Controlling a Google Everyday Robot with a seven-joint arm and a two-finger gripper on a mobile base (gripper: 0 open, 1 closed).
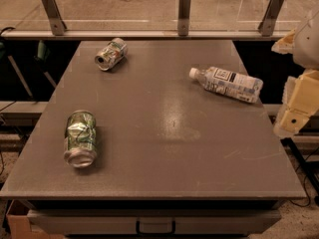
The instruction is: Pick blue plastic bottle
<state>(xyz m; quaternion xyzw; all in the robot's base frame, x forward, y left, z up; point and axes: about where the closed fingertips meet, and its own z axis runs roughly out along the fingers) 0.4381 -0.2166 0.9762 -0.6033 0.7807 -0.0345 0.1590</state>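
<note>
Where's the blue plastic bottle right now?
Camera view: blue plastic bottle lies far right on the table, cap pointing left, nearest the pincer off the table's right edge.

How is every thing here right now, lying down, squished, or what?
blue plastic bottle: lying on its side, cap on.
far can: crushed, on its side.
near can: crushed, on its side.
hand: by the right edge of the table, clear of the bottle.
drawer: shut.

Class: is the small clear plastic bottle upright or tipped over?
Tipped: the clear, white-capped plastic bottle lies lengthwise on the grey table, cap pointing left. The pale gripper is beside the table's right edge, apart from it.
</note>
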